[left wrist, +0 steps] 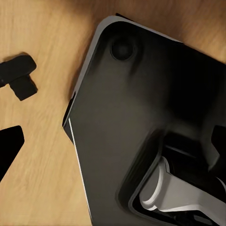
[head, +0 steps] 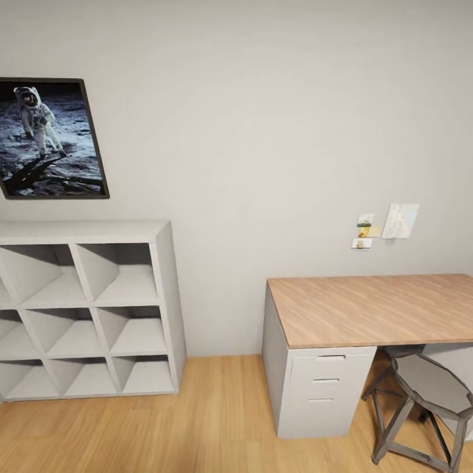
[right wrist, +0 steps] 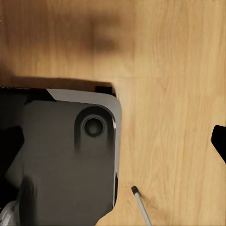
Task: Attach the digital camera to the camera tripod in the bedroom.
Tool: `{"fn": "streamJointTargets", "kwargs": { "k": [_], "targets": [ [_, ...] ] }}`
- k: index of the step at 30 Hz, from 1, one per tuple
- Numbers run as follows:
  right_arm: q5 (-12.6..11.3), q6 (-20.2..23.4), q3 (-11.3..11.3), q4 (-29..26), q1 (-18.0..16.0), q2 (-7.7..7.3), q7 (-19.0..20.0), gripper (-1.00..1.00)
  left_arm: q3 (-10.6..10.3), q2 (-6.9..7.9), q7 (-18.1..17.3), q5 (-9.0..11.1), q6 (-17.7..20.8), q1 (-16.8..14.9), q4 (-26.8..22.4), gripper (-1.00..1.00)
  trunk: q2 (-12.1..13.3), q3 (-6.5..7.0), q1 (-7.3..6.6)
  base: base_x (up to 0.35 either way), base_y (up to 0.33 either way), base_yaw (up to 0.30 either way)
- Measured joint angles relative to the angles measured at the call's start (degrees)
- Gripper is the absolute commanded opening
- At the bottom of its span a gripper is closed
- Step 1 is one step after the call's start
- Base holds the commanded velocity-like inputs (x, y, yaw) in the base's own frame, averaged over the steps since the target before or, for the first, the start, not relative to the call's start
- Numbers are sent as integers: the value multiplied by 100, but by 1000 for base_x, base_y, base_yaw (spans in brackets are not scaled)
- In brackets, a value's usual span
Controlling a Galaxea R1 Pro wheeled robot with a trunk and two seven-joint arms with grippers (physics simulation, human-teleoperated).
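Wood-topped desk (head: pixel 374 309) and cube shelf (head: pixel 85 309) inspected; camera and tripod unlocated, so I judge I'm at the search step. Finger state: cannot tell. Next, turn the base.

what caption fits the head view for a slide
Bedroom corner: white cube shelf under an astronaut poster, wood-topped desk with drawers and a dark stool on light wood floor.
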Motion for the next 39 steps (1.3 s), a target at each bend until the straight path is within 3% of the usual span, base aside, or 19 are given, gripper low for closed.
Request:
{"fn": "streamJointTargets", "kwargs": {
  "k": [24,39],
  "targets": [
    [20,-17,-3,4,0,-14,0,100,-8,-8,0,4,5,0,0,100,-2,0,-3,286,0,0],
    [190,-27,-17,4,0,-2,0,100,-4,-8,19,11,5,0,2,100,-2,0,-3,319,0,0]
  ]
}}
